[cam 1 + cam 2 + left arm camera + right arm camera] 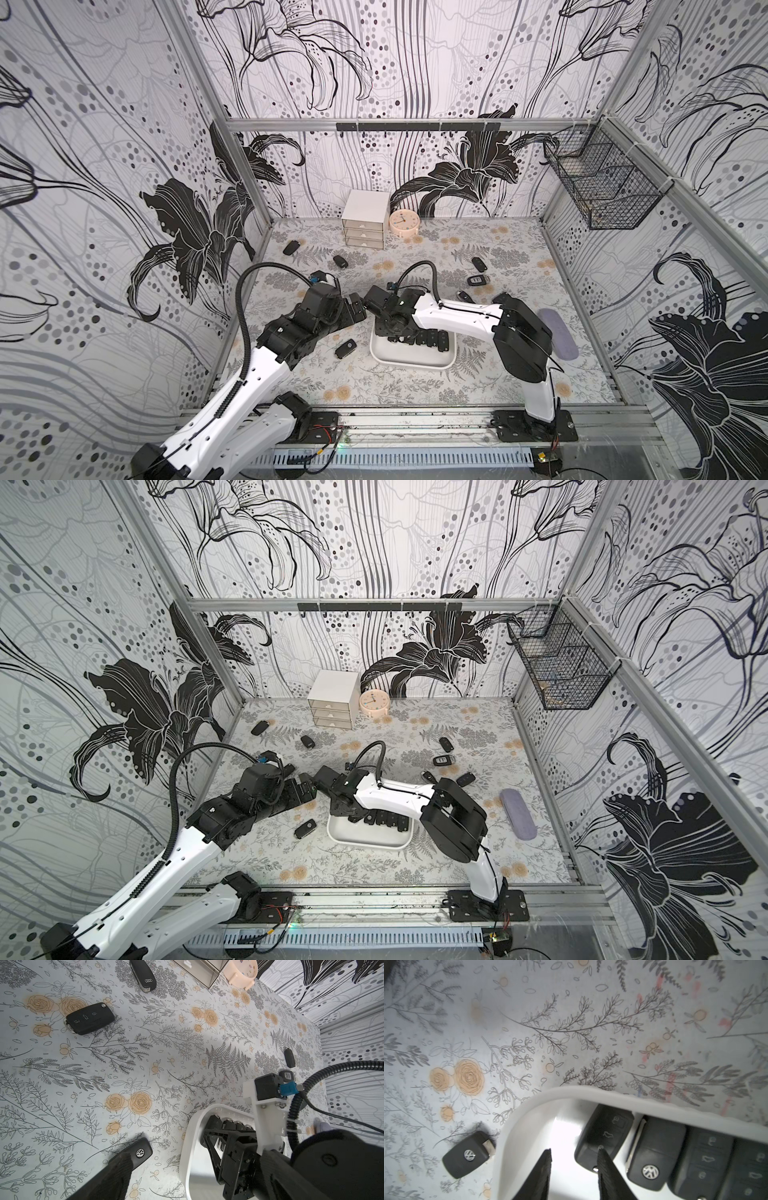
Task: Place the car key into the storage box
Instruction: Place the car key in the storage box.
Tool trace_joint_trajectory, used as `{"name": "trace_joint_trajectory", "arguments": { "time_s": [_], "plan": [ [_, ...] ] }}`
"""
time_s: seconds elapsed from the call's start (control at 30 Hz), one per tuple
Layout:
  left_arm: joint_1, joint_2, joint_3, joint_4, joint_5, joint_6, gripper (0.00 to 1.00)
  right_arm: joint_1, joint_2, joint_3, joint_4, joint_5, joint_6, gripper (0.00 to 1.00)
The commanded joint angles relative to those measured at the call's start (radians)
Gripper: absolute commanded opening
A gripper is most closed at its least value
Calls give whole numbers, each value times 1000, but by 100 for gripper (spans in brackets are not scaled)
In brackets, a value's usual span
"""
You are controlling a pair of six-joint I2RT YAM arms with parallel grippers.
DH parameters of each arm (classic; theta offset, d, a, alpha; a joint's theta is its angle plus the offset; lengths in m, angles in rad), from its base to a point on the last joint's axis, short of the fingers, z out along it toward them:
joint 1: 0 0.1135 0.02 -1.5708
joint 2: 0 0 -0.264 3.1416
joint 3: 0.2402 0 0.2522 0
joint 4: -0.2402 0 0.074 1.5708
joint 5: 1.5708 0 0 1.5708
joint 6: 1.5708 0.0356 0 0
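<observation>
Two robot arms work over a flower-printed table (498,249) inside a booth papered with black-and-white lilies (374,62).

The papered walls, framed in aluminium, fill most of the view. The tabletop below them is pale, printed with grey ferns and peach roses. A white storage box (409,362) lies near the front middle, its long side running left to right. The right gripper (574,1151) hangs inside the box's left end, its fingers slightly parted over bare white floor and gripping nothing. The left gripper (357,309) hovers just to its left, spread wide and holding nothing. The car key (604,1134) lies flat in the box, buttons up, at the left end of a row of keys (434,340) along the far rim. Its long axis runs roughly crosswise to the box, button end toward that rim. Another key (345,348) lies on the table just left of the box.
</observation>
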Motion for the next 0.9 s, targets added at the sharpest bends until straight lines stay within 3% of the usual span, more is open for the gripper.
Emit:
{"name": "trace_joint_trajectory", "arguments": {
  "time_s": [0.0, 0.13, 0.47, 0.87],
  "plan": [
    [3, -20, -7, 13, -4, -10, 99, 6, 45, 18, 15, -35, -31, 33],
    [3, -31, -12, 8, -6, -14, 99, 5, 58, 12, 49, -67, -41, 23],
    [3, -41, -13, -1, -7, -13, 99, 4, 80, 15, -54, -3, 27, 22],
    [2, -51, -17, -3, -4, -16, 99, 4, 55, -12, -48, 23, 38, 25]
  ]
}}
